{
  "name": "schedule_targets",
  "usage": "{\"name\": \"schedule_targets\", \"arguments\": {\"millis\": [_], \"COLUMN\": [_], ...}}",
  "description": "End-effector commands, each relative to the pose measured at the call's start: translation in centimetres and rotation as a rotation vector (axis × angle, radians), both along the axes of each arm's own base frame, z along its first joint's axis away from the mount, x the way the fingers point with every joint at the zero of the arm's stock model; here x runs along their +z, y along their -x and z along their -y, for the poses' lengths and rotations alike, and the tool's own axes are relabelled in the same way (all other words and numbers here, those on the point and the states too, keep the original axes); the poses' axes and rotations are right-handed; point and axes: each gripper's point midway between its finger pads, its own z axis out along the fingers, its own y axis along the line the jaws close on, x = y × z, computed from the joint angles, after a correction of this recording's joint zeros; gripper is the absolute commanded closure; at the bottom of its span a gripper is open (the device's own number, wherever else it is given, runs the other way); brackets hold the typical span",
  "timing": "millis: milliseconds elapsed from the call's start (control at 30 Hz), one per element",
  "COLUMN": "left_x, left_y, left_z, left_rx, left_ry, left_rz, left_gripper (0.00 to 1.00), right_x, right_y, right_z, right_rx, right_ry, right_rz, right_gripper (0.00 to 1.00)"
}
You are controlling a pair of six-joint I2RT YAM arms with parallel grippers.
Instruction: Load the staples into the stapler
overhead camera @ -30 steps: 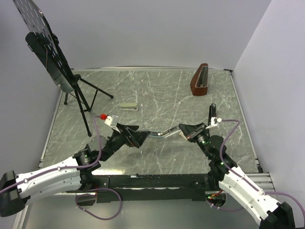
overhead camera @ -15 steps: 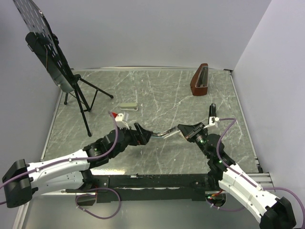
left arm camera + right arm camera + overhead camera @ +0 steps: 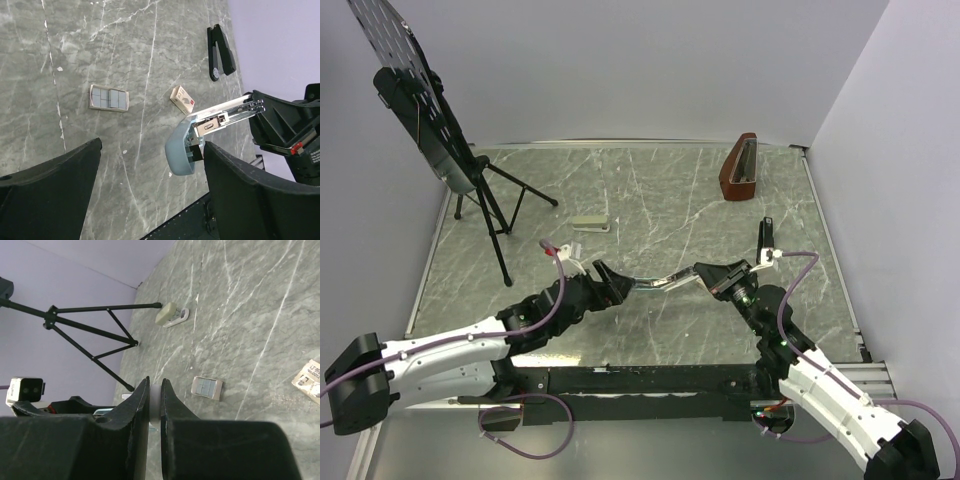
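We are watching the right gripper (image 3: 154, 385) clamping hard on one end of a grey stapler (image 3: 179, 152). It is holding that stapler up off the table (image 3: 60, 45), with the silver rail showing. The other end, the rounded grey cap, is hanging right between the jaws of the left gripper (image 3: 152, 146), which are standing spread wide and gripping nothing. The cap is sitting much nearer one of its fingers (image 3: 235, 190) than the other. It may be brushing that finger, but from these angles we are not able to say for sure.

The black stapler (image 3: 226, 57) is lying on the table well beyond the left jaws, out past the right gripper. It is splayed in a narrow V, and neither arm is touching it. The small tan box (image 3: 182, 99) is lying flat on the table just beyond the raised cap, apart from both sets of jaws. The single staples are too small for us to pick out. A small open box of grey staple strips is lying near that box, also beyond the left jaws.
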Motion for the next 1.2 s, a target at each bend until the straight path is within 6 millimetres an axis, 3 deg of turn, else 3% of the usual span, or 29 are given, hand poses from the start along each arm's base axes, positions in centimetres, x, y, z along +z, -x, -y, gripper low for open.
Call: {"name": "schedule_targets", "arguments": {"millis": [0, 100, 233, 467, 533, 633, 667, 733, 767, 833, 867, 933, 1000, 1067, 1100, 1167], "left_x": [0.8, 1.0, 2.6, 10.0, 11.8, 12.7, 11.4, 11.4, 9.8, 9.8, 8.0, 6.8, 6.0, 3.5, 3.6, 1.7], "left_y": [-0.8, -0.8, -0.8, -1.7, -1.4, -0.3, -0.3, 0.2, 0.1, 0.5, 0.6, 1.0, 1.6, 1.4, 1.3, 1.2], "left_z": [-1.2, -0.9, -0.5, -1.0, -0.3, 1.9, 2.8, 3.9, 4.7, 5.8, 6.3, 7.8, 8.6, 8.7, 9.1, 9.3], "left_rx": [0.072, 0.060, 0.026, -0.066, -0.160, -0.359, -0.422, -0.527, -0.577, -0.647, -0.696, -0.775, -0.834, -0.892, -0.906, -0.939], "left_ry": [0.030, 0.032, 0.023, -0.206, -0.293, -0.408, -0.466, -0.530, -0.577, -0.613, -0.661, -0.715, -0.761, -0.856, -0.872, -0.923], "left_rz": [0.018, 0.018, 0.060, 0.331, 0.423, 0.500, 0.484, 0.497, 0.472, 0.483, 0.446, 0.446, 0.431, 0.389, 0.394, 0.353], "left_gripper": [0.12, 0.11, 0.01, 0.01, 0.01, 0.00, 0.01, 0.01, 0.02, 0.05, 0.09, 0.14, 0.20, 0.28, 0.29, 0.34], "right_x": [2.9, 2.4, 2.1, 1.2, 1.1, 1.0, 1.1, 0.9, 1.0, 0.9, 0.9, 0.8, 0.9, 0.8, 0.8, 0.6], "right_y": [-0.3, -0.3, -0.5, -0.6, -0.6, -0.7, -0.7, -0.7, -0.7, -0.7, -0.7, -0.7, -0.7, -0.7, -0.7, -0.8], "right_z": [0.1, -0.1, -0.3, -0.4, -0.5, -0.7, -0.7, -1.0, -1.1, -1.2, -1.2, -1.3, -1.3, -1.4, -1.4, -1.5], "right_rx": [-0.014, -0.004, 0.001, 0.007, 0.012, 0.020, 0.021, 0.032, 0.038, 0.044, 0.044, 0.047, 0.050, 0.050, 0.051, 0.051], "right_ry": [-0.074, -0.088, -0.050, -0.003, 0.003, 0.006, 0.002, 0.004, 0.005, 0.002, 0.002, 0.003, 0.003, 0.001, 0.000, 0.000], "right_rz": [0.072, 0.060, 0.049, 0.035, 0.027, 0.024, 0.028, 0.019, 0.021, 0.015, 0.015, 0.010, 0.010, 0.007, 0.005, 0.000], "right_gripper": [1.00, 1.00, 1.00, 1.00, 1.00, 1.00, 1.00, 1.00, 1.00, 1.00, 1.00, 1.00, 1.00, 1.00, 1.00, 1.00]}}
